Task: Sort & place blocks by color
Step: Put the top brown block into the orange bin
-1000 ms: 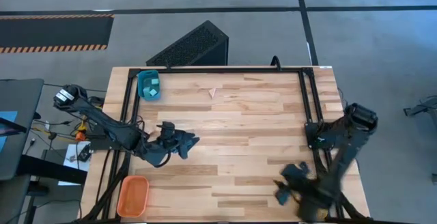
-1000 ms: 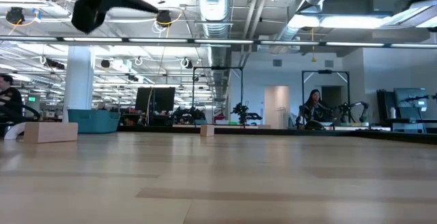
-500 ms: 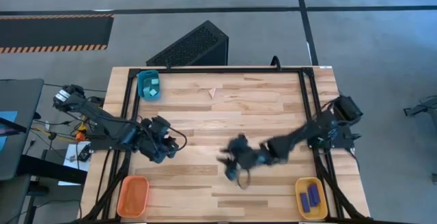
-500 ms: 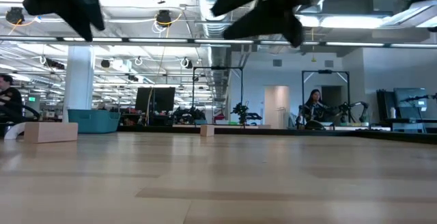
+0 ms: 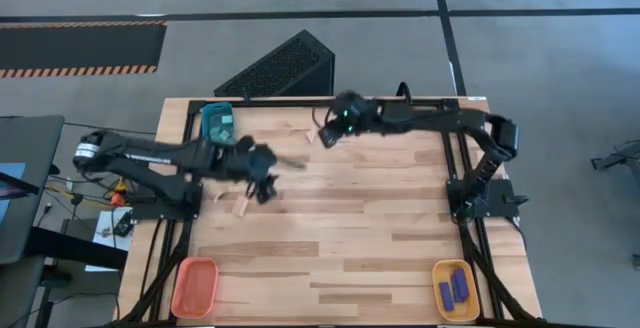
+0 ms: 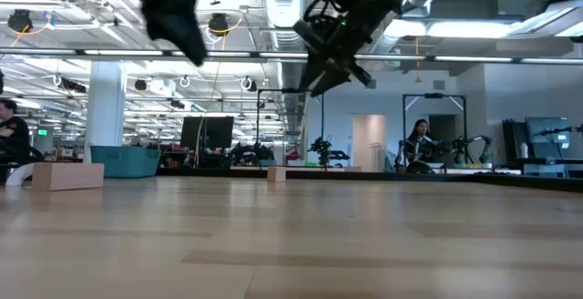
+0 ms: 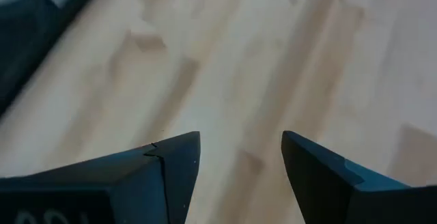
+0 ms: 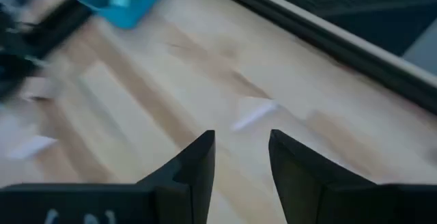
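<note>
A pale wood piece (image 5: 312, 136) (image 8: 254, 113) lies flat on the table near the middle of its far edge. My right gripper (image 5: 326, 131) (image 8: 242, 152) hovers just beside and above this piece, open and holding nothing. My left gripper (image 5: 264, 180) (image 7: 240, 156) hangs open over bare table at the left, with nothing between its fingers. Another pale wood piece (image 5: 240, 206) (image 6: 66, 176) rests on the table just nearer than the left gripper. Light cyan cubes sit in the teal tray (image 5: 217, 125), and dark blue bars (image 5: 452, 288) lie in the yellow tray (image 5: 455, 306).
The teal tray stands at the far left corner, an orange tray (image 5: 195, 286) at the near left corner and the yellow tray at the near right corner. A black frame rail (image 5: 330, 100) runs along the far edge. A dark slanted box (image 5: 285, 68) lies beyond the table.
My right gripper has swept fast from the near right corner, across the table's middle, to the far edge beside the pale wood piece. My left gripper has pulled a little toward the left edge, then gone toward the far edge, turning as it went.
</note>
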{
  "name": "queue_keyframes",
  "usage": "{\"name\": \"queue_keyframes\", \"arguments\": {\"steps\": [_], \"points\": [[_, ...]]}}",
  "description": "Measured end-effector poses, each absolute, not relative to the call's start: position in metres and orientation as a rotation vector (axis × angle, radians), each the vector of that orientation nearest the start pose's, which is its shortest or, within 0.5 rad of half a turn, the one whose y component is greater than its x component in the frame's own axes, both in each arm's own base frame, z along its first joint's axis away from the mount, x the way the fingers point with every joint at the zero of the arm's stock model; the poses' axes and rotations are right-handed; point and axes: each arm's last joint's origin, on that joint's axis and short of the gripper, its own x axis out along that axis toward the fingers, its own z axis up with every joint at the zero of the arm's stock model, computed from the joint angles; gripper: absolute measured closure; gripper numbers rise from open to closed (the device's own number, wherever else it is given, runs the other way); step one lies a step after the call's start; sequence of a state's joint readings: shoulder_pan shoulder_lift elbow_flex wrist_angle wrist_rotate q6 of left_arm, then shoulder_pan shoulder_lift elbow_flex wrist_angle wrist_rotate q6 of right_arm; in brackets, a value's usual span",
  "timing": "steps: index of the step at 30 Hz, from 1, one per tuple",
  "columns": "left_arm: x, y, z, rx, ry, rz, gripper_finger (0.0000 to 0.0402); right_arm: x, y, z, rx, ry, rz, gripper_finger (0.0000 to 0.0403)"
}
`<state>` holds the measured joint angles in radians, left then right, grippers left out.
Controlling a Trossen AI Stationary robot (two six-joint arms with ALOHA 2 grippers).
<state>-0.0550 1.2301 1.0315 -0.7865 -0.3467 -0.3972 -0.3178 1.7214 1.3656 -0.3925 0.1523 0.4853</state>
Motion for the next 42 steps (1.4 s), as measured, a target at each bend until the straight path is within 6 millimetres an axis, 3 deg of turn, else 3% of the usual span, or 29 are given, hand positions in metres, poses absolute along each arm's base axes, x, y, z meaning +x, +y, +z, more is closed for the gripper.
{"name": "queue_keyframes", "arguments": {"steps": [3, 8, 12, 15, 19, 22, 25, 30, 33, 38, 42], "points": [[0.243, 0.03, 0.282, -0.149, 0.842, 0.411, 0.0207, 0.354, -0.138, 0.268, 0.474, 0.684, -0.581, 0.0247], [0.243, 0.072, 0.282, -0.23, 0.735, 0.436, 0.0207, 0.353, -0.143, 0.267, 0.148, 0.761, -0.232, 0.0238], [0.24, 0.088, 0.285, -0.257, 0.687, 0.503, 0.0207, 0.355, -0.152, 0.257, -0.131, 0.798, -0.12, 0.0207], [0.24, 0.095, 0.287, -0.304, 0.637, 0.543, 0.0207, 0.36, -0.175, 0.254, -0.268, 0.809, -0.079, 0.0175], [0.242, 0.099, 0.291, -0.356, 0.57, 0.589, 0.0207, 0.373, -0.211, 0.231, -0.351, 0.913, 0.039, 0.0156], [0.242, 0.101, 0.292, -0.42, 0.529, 0.647, 0.0207, 0.385, -0.235, 0.218, -0.371, 0.954, 0.125, 0.0158], [0.242, 0.099, 0.292, -0.491, 0.498, 0.7, 0.0207, 0.39, -0.259, 0.203, -0.25, 0.924, 0.175, 0.0169], [0.244, 0.091, 0.291, -0.569, 0.471, 0.758, 0.0207, 0.396, -0.288, 0.194, -0.224, 0.899, 0.178, 0.0197], [0.244, 0.087, 0.29, -0.566, 0.475, 0.765, 0.0207, 0.402, -0.291, 0.185, -0.162, 0.9, 0.173, 0.0212], [0.244, 0.087, 0.29, -0.563, 0.48, 0.773, 0.0207, 0.413, -0.29, 0.19, -0.016, 0.88, 0.089, 0.0223], [0.244, 0.087, 0.29, -0.548, 0.485, 0.771, 0.0207, 0.421, -0.278, 0.186, -0.088, 0.903, 0.116, 0.0224]]}}
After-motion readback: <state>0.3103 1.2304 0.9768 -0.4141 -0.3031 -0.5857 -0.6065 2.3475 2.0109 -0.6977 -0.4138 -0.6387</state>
